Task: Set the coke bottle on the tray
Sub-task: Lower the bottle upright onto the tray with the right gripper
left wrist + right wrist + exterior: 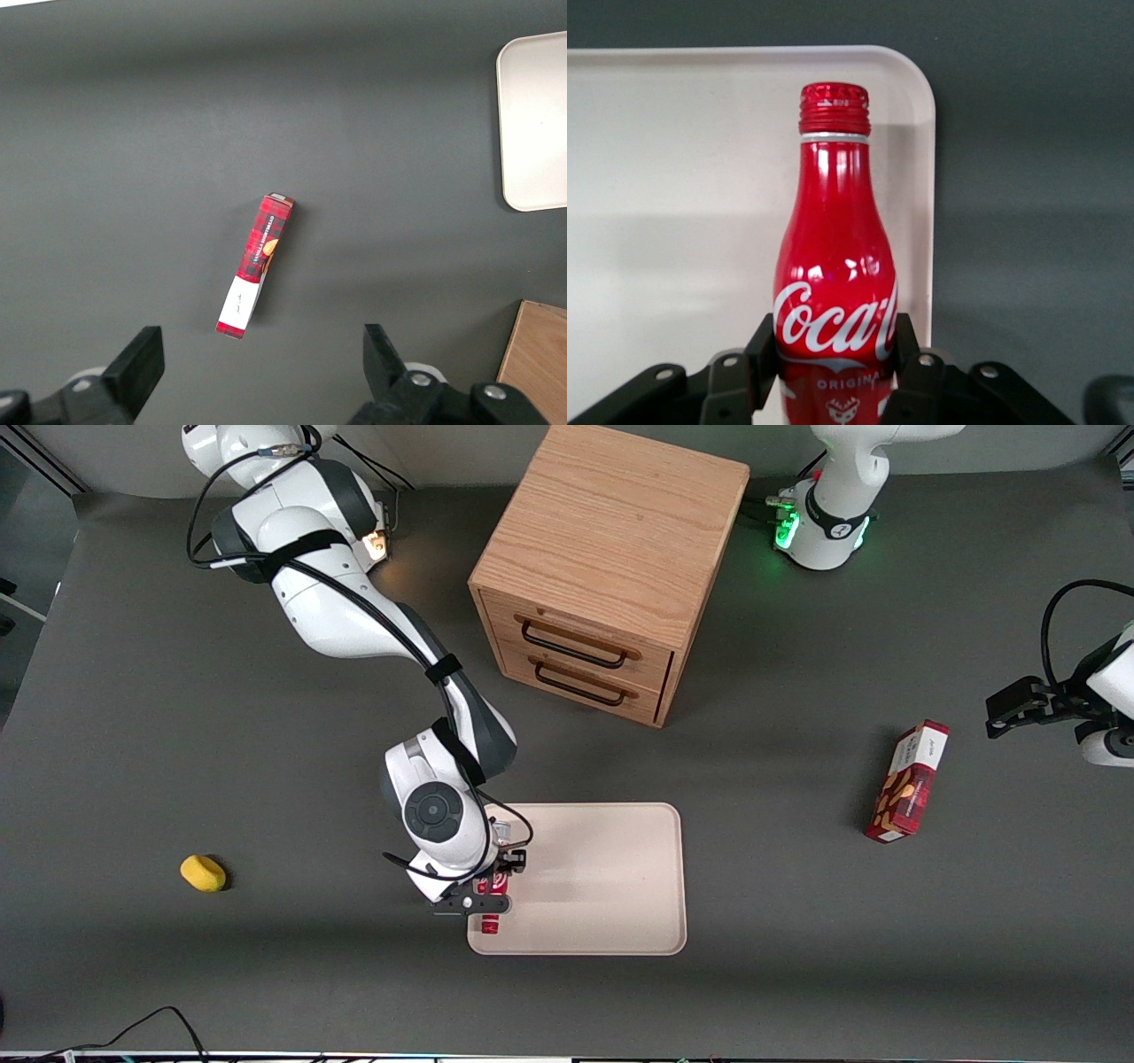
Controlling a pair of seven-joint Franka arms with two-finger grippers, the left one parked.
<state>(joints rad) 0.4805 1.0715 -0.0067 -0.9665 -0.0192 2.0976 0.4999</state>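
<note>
The red coke bottle (835, 257) with white Coca-Cola script sits between the two black fingers (764, 350) of my right gripper (835, 354), which is shut on its body. Its capped neck points away from the wrist, over the cream-beige tray (673, 177). In the front view the gripper (483, 902) and the coke bottle (490, 886) are over the tray (602, 877), at the corner nearest the front camera on the working arm's end. The neck reaches toward the camera-side rim. I cannot tell whether the bottle touches the tray.
A wooden two-drawer cabinet (602, 576) stands farther from the front camera than the tray. A red-and-white snack box (908, 782) lies toward the parked arm's end. A small yellow object (203, 872) lies toward the working arm's end.
</note>
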